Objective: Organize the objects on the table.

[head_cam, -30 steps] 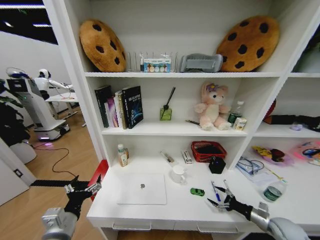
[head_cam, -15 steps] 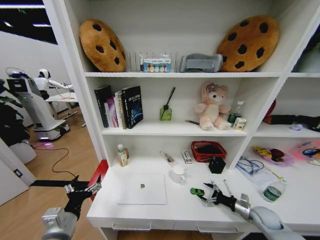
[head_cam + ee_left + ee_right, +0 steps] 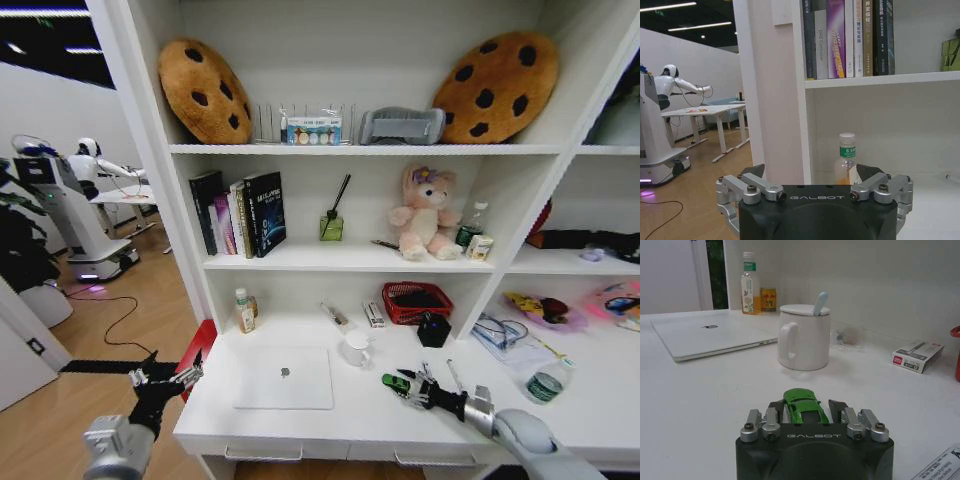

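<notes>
The right gripper (image 3: pixel 412 389) sits low over the white desk top (image 3: pixel 340 420), fingers closed on the green toy car (image 3: pixel 803 405). Ahead of the claw stands a white mug (image 3: pixel 804 337); beyond it to one side lies the closed silver laptop (image 3: pixel 710 335). The left gripper (image 3: pixel 165 379) hangs spread wide beside the desk's left edge.
</notes>
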Motion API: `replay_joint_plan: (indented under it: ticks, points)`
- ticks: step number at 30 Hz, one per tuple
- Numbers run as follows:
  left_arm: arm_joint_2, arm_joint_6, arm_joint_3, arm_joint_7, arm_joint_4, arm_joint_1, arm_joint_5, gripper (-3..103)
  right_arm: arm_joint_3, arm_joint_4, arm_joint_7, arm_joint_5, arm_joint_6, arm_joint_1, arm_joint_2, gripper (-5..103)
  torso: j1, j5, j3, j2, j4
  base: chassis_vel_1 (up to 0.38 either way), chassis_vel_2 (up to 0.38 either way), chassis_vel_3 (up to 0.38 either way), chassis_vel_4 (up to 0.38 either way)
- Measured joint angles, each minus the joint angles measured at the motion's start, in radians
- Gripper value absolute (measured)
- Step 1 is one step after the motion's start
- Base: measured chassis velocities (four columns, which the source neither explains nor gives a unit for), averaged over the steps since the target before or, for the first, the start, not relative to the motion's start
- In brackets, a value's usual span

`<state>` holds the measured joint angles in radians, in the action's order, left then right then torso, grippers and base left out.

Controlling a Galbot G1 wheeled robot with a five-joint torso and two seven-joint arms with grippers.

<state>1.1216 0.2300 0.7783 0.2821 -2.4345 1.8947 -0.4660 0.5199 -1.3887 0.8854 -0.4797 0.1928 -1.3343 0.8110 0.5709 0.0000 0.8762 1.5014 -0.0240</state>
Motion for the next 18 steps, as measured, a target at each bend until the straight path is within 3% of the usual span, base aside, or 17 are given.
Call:
replay_joint_plan:
  ticks: [1, 3, 7, 18]
  points:
    - [0.000, 0.000, 0.000, 0.000, 0.000, 0.000, 0.000, 100, 0.000, 0.000, 0.000, 0.000, 0.000, 0.000, 0.000, 51, 0.000, 0.0000, 0.000, 0.000, 0.0000, 0.000, 0.000, 0.000, 0.000]
    - [0.000, 0.000, 0.000, 0.000, 0.000, 0.000, 0.000, 100, 0.017, 0.000, 0.008, 0.008, 0.002, -0.007, 0.001, 41, 0.000, 0.0000, 0.000, 0.000, 0.0000, 0.000, 0.000, 0.000, 0.000]
    - [0.000, 0.000, 0.000, 0.000, 0.000, 0.000, 0.000, 100, 0.035, -0.006, 0.013, 0.006, 0.003, -0.018, 0.000, 33, 0.000, 0.0000, 0.000, 0.000, 0.0000, 0.000, 0.000, 0.000, 0.000]
    - [0.000, 0.000, 0.000, 0.000, 0.000, 0.000, 0.000, 100, 0.125, -0.143, -0.019, -0.066, 0.000, -0.072, -0.041, 33, 0.000, 0.0002, 0.000, 0.000, -0.0002, 0.000, 0.000, 0.000, 0.000]
